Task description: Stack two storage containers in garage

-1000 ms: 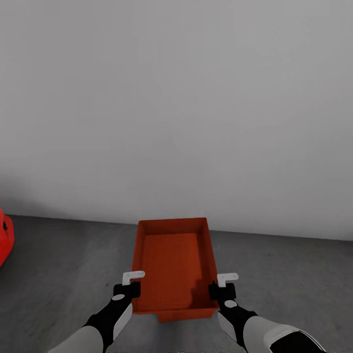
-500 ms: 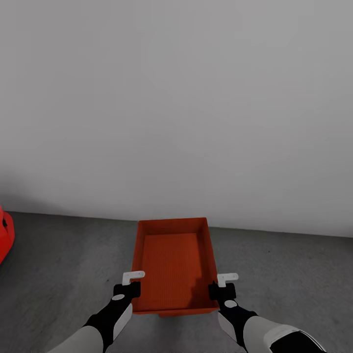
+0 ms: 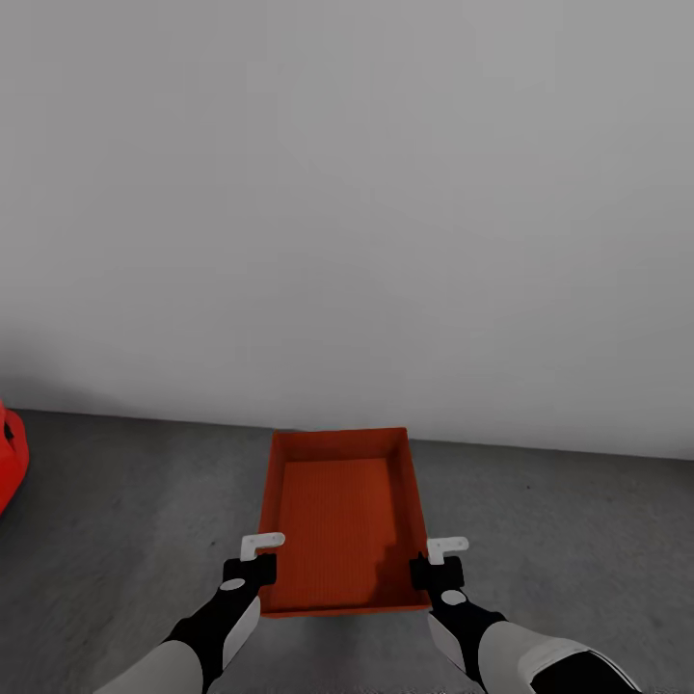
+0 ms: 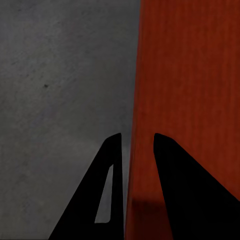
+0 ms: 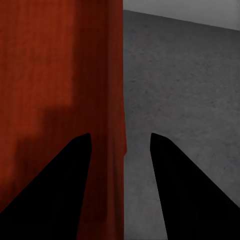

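one storage container [image 3: 342, 520] sits between your two arms at about 12 o'clock in the head view, its open top facing up and its long sides running away from you toward the pale grey wall [image 3: 347, 193]. your left end effector [image 3: 253, 557] is at the container's near left corner; in the left wrist view its two dark fingers [image 4: 112, 190] straddle the orange-red side wall, one finger outside over the concrete and one inside the box, parted, with a gap on either side of that wall. your right end effector [image 3: 439, 559] is at the near right corner, and the right wrist view shows its fingers [image 5: 175, 185] either side of the other side wall, with a wider gap on the outer side, so you cannot tell whether it is truly clamped. the dark grey floor [image 3: 578, 540] of the garage spreads under and around the box. whether the container touches the floor cannot be told. a bit of a red car [image 3: 10, 463] shows at 9 o'clock, well apart from the box
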{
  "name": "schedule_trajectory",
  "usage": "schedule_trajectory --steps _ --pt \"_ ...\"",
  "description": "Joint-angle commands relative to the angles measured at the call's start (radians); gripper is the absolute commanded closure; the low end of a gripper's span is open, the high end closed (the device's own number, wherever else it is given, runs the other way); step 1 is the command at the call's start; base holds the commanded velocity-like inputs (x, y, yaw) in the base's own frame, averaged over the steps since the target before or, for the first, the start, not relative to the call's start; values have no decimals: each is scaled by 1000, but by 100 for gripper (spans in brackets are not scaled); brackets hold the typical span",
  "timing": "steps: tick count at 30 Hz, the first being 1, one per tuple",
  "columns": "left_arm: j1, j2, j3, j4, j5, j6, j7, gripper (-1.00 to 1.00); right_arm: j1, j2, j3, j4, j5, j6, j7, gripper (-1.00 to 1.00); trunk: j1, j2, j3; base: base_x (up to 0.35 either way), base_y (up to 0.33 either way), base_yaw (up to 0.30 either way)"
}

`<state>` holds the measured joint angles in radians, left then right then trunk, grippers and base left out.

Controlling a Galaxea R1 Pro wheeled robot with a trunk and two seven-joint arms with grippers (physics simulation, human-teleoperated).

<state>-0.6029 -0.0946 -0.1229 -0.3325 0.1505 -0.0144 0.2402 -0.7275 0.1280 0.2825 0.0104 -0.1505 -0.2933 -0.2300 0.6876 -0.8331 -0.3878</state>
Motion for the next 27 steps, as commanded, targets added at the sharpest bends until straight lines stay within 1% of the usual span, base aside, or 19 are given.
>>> schedule_trajectory --steps 1,27 --pt "0 18 -6 1 17 -1 10 100 -1 1 -36 -3 22 -78 9 100 0 -1 -3 0 0 0" --pt "0 18 -6 3 18 -1 10 100 -1 1 -36 -3 22 -78 9 100 0 -1 -45 0 0 0"
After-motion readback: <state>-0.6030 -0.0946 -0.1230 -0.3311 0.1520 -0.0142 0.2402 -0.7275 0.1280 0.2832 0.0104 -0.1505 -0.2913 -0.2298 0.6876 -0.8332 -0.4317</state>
